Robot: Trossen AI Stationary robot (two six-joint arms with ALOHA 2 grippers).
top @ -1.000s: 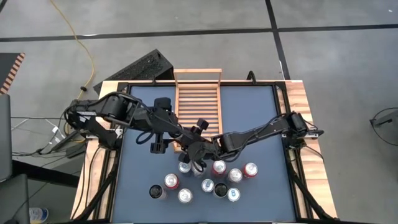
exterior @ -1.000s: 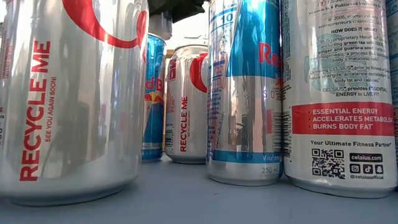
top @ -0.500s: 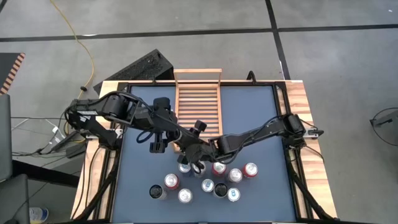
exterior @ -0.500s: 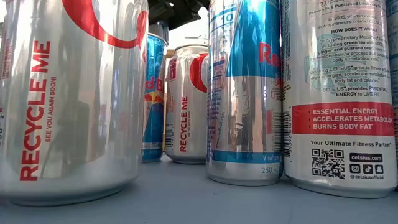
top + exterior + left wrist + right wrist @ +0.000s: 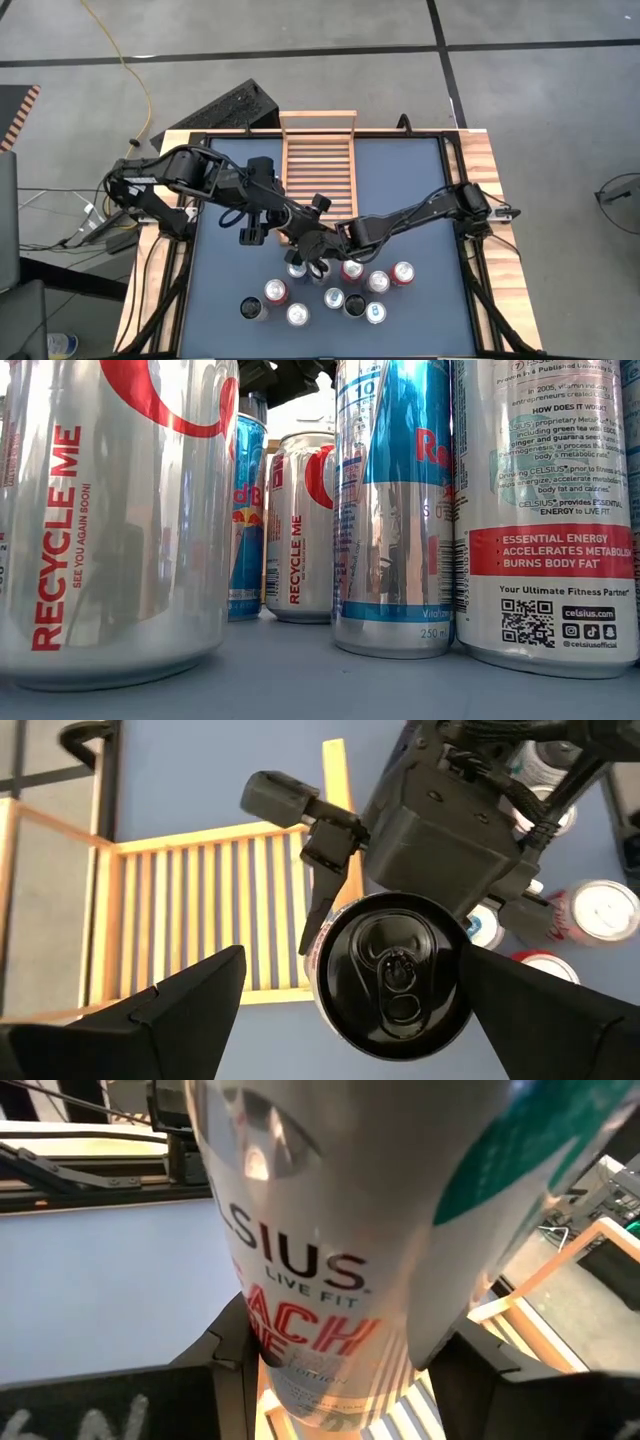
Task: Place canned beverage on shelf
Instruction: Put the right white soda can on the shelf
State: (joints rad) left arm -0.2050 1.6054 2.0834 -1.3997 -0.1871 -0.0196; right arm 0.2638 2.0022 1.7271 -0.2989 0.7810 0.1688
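Gripping a can (image 5: 392, 970), the right gripper (image 5: 305, 243) nears the shelf (image 5: 318, 176); left gripper (image 5: 252, 228) open.

Lab, concrete floor (image 5: 540, 110), cables (image 5: 125, 70)

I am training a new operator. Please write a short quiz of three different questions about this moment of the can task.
1. True or false: the shelf already holds a can.
2. Which end effector grips the Celsius can? A) left B) right
3. Fill in: the left end effector hovers with its fingers ____.

Key: 1 false; 2 B, the right end effector; 3 open.
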